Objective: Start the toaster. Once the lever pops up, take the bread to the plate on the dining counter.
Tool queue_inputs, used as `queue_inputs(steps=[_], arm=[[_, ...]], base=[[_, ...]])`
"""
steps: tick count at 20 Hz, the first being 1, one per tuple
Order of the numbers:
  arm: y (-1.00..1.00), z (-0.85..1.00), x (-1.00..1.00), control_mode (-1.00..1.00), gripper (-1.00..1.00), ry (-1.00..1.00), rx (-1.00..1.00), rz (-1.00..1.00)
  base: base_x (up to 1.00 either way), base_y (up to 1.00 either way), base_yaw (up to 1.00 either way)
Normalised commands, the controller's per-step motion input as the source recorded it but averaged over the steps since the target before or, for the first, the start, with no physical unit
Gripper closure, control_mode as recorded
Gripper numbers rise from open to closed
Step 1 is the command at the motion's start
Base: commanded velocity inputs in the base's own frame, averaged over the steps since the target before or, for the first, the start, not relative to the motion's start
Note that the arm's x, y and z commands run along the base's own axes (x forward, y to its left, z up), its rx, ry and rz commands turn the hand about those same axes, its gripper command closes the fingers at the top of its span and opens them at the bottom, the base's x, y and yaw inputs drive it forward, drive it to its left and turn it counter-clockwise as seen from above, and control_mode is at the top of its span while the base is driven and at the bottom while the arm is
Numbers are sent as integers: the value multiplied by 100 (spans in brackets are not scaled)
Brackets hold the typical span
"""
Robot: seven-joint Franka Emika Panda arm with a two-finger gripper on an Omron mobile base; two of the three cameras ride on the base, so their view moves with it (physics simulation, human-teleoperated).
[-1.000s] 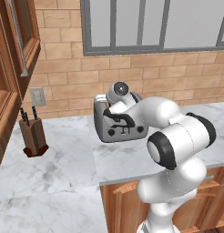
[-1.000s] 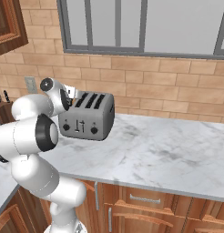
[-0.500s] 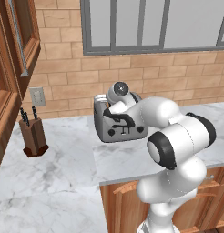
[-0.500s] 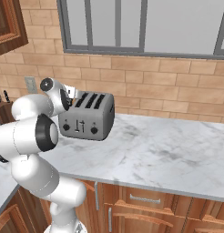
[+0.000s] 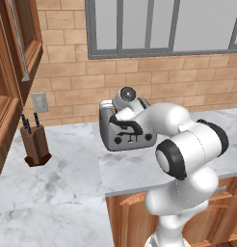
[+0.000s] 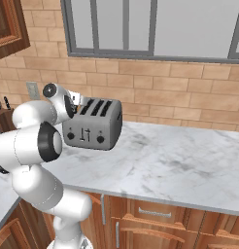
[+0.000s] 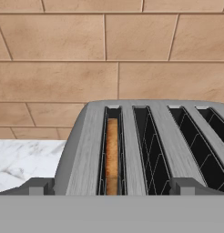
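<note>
Above toaster (image 7: pixel 150 150) | gripper (image 7: pixel 112 187) fully open, empty, unmoved from a second ago | bread (image 7: pixel 112 154) sunk in leftmost slot | lever seemingly pressed.

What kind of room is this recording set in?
A rendered home kitchen, by the look of it: a four-slot toaster stands on a marble counter against a brick wall below a window, a knife block sits nearby, and wood cabinets run under the counter.

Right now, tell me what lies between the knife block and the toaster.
Bare marble counter, nothing on it, separates the knife block from the toaster in the left base view.
</note>
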Motion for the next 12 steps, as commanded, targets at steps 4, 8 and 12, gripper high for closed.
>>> queue_inputs(steps=[4, 8, 12], arm=[[0, 0, 0, -100, -100, 0, 0, 0], [0, 0, 0, -100, -100, 0, 0, 0], [0, 0, 0, -100, -100, 0, 0, 0]], base=[[0, 0, 0], [0, 0, 0], [0, 0, 0]])
